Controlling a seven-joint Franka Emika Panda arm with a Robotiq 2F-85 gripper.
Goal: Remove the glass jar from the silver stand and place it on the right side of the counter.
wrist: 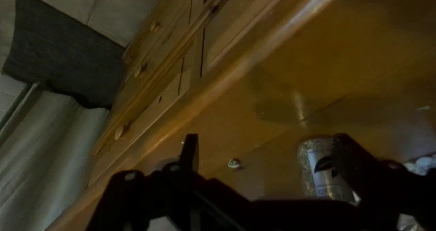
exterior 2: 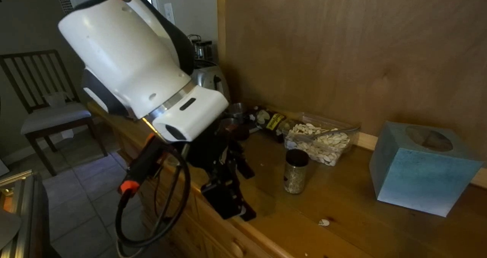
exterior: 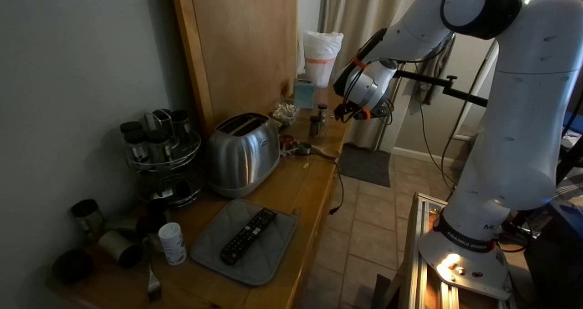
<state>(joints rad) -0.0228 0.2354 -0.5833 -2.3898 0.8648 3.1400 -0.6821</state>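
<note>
Carrying capped jars (exterior: pixel 137 147) at the left of an exterior view, the silver stand (exterior: pixel 180 161) is passed first, then the toaster (exterior: pixel 243 154). Farther right, two glass jars (exterior: pixel 314 126) are seen upright on the tabletop (exterior: pixel 291 179); likely the task's is one, though which can't be told. Right of them, the claw (wrist: pixel 266 135) is spread wide, nothing gripped! Light, stiff, slick, breakable glass is to be expected: it should be gently pinched at mid-body.

An exterior view surveyed the counter (exterior: pixel 296 179) lengthwise, silver stand (exterior: pixel 187 153) at nine o'clock; nearer my claw (exterior 2: pixel 249 193), an exterior view faced back, sharing the toaster (exterior 2: pixel 207 77) at eleven; my wrist view peered closely down.
</note>
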